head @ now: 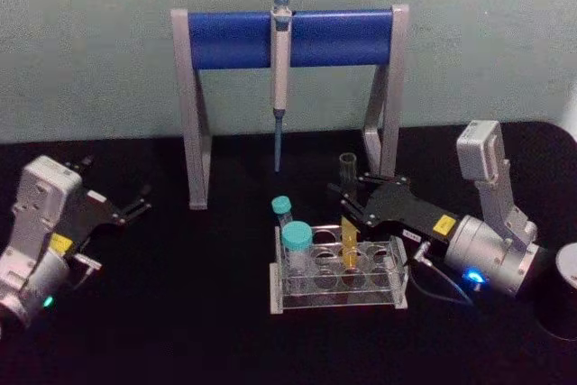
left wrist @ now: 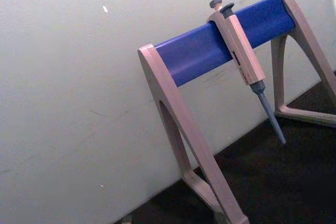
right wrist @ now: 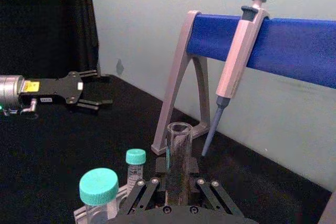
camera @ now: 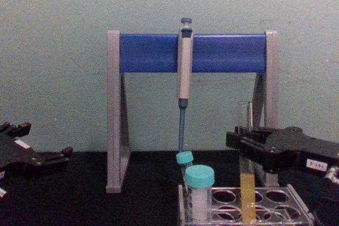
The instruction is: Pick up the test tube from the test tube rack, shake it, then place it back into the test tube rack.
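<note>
One test tube (head: 348, 223): upright, partway down into a hole of the test tube rack (head: 278, 288). Yellow liquid in the lower part, clear and uncapped at the top. In the chest view the test tube (camera: 247, 189) rises well above the rack's (camera: 296, 206) top plate.

Right gripper (head: 345, 203) reaches in from the right at about mid-height of the tube, above the rack. Its fingers are closed against the glass on both sides. In the right wrist view the tube (right wrist: 179, 150) stands straight up between the two finger linkages of that gripper (right wrist: 178, 184).

One rack, clear plastic, rows of round holes. Also in it: two teal-capped tubes, both left of the long tube. The large one (head: 297, 250) is at the front-left and the smaller one (head: 283, 211) is just behind it. The remaining holes I can see are unfilled.

Behind the rack is one pipette stand (head: 234, 39) with grey legs and a blue crossbar. One grey pipette (head: 280, 60) hangs from the middle of the bar, tip down.

Left gripper (head: 115, 182) sits well apart at the left side of the black table (head: 180, 313). Its fingers are spread and hold nothing. The right wrist view shows the same gripper (right wrist: 102, 88) farther off.

One dark round object (head: 568, 290) sits at the right table edge. Can't tell what it is.
</note>
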